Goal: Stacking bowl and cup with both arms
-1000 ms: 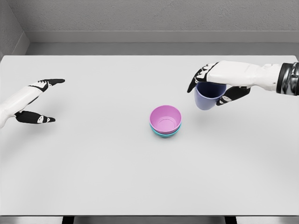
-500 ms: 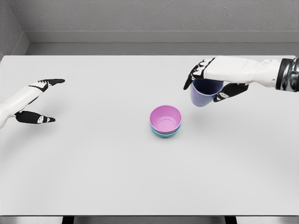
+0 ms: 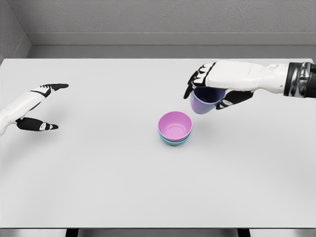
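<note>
Both arms: smooth glossy white shells. Right hand (image 3: 213,85): white back, black fingers with small white patches near the knuckles. Right forearm (image 3: 256,76): white casing ending in a dark ribbed metallic cuff (image 3: 301,80), possibly a joint ring. Left hand (image 3: 37,106): white tapering wrist, black fingertips with small white markings.

table top (image 3: 98,187): smooth, matt, pale grey
pink bowl (image 3: 174,125): smooth plastic look, soft sheen
teal bowl (image 3: 174,142): same smooth plastic look
lilac cup (image 3: 202,104): smooth, matt plastic look
right hand (image 3: 213,88): glossy white shell, black finger segments
left hand (image 3: 35,106): same finish
back wall (image 3: 163,17): rough, grainy grey
</note>
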Controlling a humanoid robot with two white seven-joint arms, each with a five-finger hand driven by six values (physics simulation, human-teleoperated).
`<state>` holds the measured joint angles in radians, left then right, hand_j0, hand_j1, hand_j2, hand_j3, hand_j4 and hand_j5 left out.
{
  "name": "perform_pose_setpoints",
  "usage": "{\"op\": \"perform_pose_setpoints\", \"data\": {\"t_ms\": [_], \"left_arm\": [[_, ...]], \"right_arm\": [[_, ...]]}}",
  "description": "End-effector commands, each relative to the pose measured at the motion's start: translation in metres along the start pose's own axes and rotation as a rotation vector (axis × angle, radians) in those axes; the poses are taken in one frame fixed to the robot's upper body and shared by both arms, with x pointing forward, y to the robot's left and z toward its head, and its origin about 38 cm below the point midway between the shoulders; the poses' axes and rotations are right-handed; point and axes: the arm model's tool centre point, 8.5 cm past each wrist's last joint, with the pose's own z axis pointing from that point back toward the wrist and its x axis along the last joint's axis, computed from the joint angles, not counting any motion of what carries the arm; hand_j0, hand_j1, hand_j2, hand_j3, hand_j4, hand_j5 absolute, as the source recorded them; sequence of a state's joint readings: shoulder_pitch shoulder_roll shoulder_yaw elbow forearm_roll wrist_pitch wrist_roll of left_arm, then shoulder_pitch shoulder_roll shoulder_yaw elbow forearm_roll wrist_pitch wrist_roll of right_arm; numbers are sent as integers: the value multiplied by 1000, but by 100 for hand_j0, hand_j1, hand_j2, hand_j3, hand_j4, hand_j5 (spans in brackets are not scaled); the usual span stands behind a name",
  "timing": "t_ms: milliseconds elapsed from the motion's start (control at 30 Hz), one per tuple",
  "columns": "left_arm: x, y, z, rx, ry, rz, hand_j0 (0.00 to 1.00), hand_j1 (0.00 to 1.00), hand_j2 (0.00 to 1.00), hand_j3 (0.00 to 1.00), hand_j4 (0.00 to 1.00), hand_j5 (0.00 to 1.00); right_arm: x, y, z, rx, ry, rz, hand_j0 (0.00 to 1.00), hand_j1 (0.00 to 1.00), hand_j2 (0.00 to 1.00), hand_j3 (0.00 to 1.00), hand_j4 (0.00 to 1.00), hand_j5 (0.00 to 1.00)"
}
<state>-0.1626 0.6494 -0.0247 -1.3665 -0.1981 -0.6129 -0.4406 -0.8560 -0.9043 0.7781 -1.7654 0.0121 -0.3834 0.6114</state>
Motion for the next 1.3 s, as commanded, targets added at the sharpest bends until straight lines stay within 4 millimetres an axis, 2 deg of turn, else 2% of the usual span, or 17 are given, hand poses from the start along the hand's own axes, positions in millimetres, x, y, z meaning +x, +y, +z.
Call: {"op": "perform_pose_setpoints", "data": {"t_ms": [0, 500, 1267], "left_arm": [[0, 1, 0, 5, -1, 6, 100, 100, 100, 100, 100, 100], [-1, 1, 0, 5, 2, 3, 100, 100, 100, 100, 100, 100], [-1, 1, 0, 4, 1, 3, 100, 100, 100, 100, 100, 100]], "right_arm": [[4, -1, -4, -7, -30, 8, 70, 70, 70, 70, 70, 70], [24, 0, -19, -25, -193, 84, 70, 70, 70, 70, 70, 70], [33, 11, -38, -11, -259, 86, 71, 71, 71, 71, 71, 71]]}}
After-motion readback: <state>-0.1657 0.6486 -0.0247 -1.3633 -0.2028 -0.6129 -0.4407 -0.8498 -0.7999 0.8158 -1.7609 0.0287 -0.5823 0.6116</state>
